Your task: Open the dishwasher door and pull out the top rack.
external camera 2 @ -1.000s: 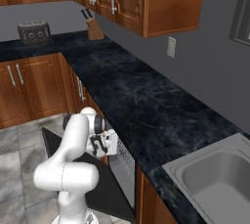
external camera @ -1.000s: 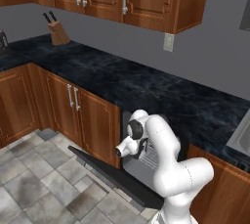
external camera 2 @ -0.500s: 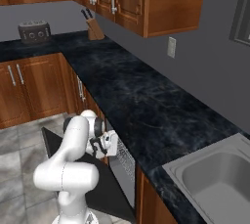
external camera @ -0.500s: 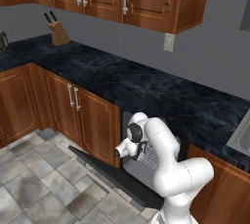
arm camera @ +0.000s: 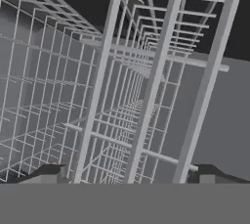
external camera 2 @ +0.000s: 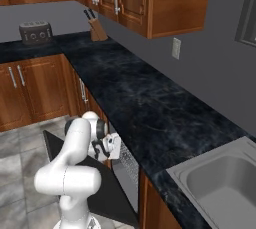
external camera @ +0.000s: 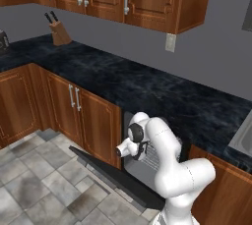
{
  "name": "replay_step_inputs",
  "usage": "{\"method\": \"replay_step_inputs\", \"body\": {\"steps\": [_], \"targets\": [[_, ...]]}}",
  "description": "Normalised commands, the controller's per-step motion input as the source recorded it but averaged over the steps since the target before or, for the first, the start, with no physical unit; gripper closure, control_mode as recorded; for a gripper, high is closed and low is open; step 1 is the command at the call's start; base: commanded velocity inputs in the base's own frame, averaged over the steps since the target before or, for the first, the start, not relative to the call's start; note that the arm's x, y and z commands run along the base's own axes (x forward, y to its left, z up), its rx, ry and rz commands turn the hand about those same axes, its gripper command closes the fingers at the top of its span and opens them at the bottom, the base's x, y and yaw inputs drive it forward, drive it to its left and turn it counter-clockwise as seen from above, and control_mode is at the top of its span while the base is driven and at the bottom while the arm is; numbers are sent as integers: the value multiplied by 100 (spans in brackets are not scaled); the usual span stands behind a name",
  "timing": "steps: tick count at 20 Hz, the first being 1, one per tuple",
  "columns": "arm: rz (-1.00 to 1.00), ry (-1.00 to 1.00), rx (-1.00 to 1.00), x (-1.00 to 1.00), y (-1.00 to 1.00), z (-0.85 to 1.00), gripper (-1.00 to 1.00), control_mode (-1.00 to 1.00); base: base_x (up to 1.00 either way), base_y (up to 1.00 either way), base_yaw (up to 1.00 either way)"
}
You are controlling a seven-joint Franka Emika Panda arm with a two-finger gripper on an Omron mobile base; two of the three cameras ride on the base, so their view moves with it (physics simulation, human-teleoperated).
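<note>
The dishwasher door (external camera: 110,174) is a flat dark grey panel folded down over the floor, also seen under the arm (external camera 2: 107,193). Behind it, in the dishwasher's mouth, sits the top rack (external camera: 156,154), a silver wire grid (external camera 2: 128,162). My gripper (external camera: 140,150) reaches into the opening at the rack's front edge (external camera 2: 103,148). In the hand view the rack (arm camera: 146,86) is very close, its long bars running up between my two fingertips (arm camera: 49,171). The fingers stand wide apart, open, with three of the bars between them.
Brown wooden cabinet doors (external camera: 86,121) flank the dishwasher on the left. A dark marble counter (external camera: 147,89) runs above, with a knife block (external camera: 59,35) and a toaster (external camera 2: 35,33) far along it, and a sink (external camera 2: 220,185) at the right. Tiled floor (external camera: 39,184) lies left of the door.
</note>
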Motion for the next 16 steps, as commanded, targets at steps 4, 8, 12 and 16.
{"method": "replay_step_inputs", "body": {"steps": [4,8,12,16], "targets": [[0,29,14,17,-11,0,-100,-100,0,0,0],[0,31,14,9,-5,-6,-100,-100,0,0,0],[0,32,9,0,1,-44,-100,-100,0,0,0],[0,32,6,-4,16,-62,-100,-100,0,0,0]]}}
